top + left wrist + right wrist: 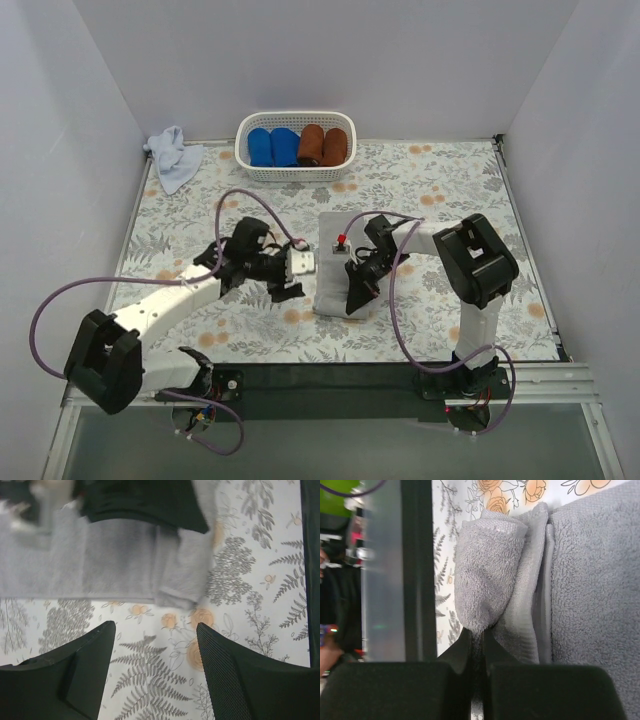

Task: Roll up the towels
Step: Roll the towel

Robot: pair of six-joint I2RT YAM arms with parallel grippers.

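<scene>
- The table [450, 190] wears a flowered cover. Both arms reach in from 6 o'clock and meet near its middle.
- The grey towel [330, 285] lies at the centre with its long axis running 12 to 6. Most of it is flat, and only its 6 o'clock end is turned over into a first fold [485, 575].
- The basket [290, 172] sits at 12 o'clock by the back wall, holding blue and brown rolls [300, 146].
- The pale towel [172, 155] is crumpled in the 11 o'clock corner, well apart from both arms. I'd say its turn comes later.
- The right claw [477, 640] is pressed together, pinching the grey towel at that fold.
- The left claw [155, 645] is spread with nothing in it. It sits just beside the towel's 9 o'clock edge and faces 3 o'clock towards it.
- What the next move turns on, as I read it: the unrolled length lies towards 12 o'clock from the right claw, so the roll must travel up the long axis. The right arm is the nearer and already has hold. The left claw would need to close on the fold's other side to keep it square.
- Hard to tell: from above, the right claw covers the fold, so I can't say how tight it is. The top of the left wrist view is blurred.
</scene>
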